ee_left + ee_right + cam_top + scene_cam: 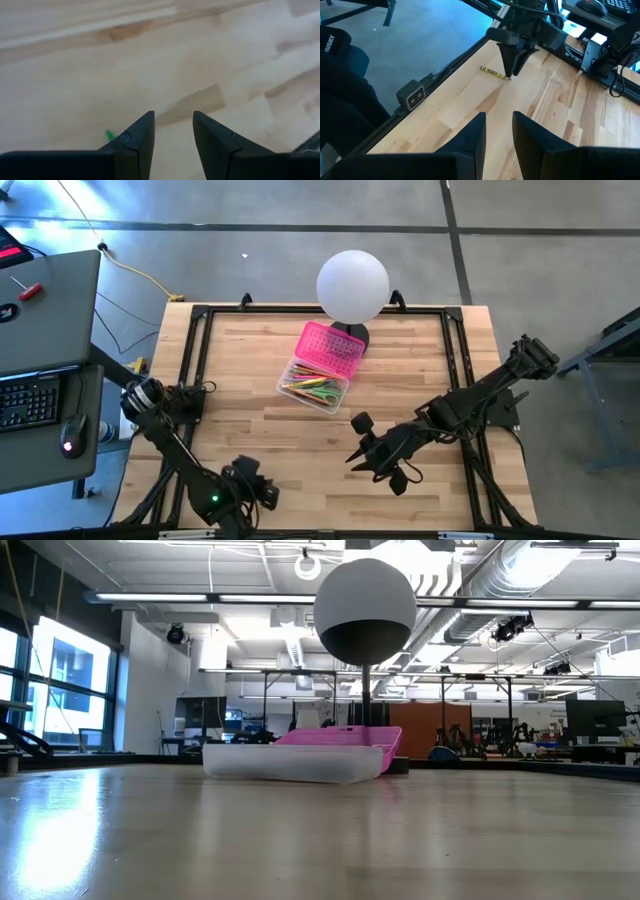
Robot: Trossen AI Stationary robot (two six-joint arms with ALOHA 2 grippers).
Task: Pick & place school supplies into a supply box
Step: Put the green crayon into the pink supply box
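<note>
The supply box [318,385] lies open at the table's middle, its clear base holding several coloured pencils and pens, its pink dotted lid [332,347] folded back toward the globe lamp. A thin yellow-green crayon [493,72] lies flat on the wood near the table's near edge, hidden in the high view. My left gripper [511,74] points down over one end of it, open; in its wrist view a green tip [109,134] shows beside one finger. My right gripper [353,442] hovers open at mid-table, right of the box, with nothing between its fingers. My left gripper [172,114] comes from above, pointing down, with its fingertips [510,70] at the crayon's end [506,77] nearer the table's middle. Bare wood shows between the fingers. Whether a finger touches the crayon, I cannot tell.
A white globe lamp [352,285] on a dark foot stands just behind the box at the far edge. A black frame [195,350] runs round the table. A small camera block [411,95] sits on the near edge. Bare wood lies between the box and the near edge.
</note>
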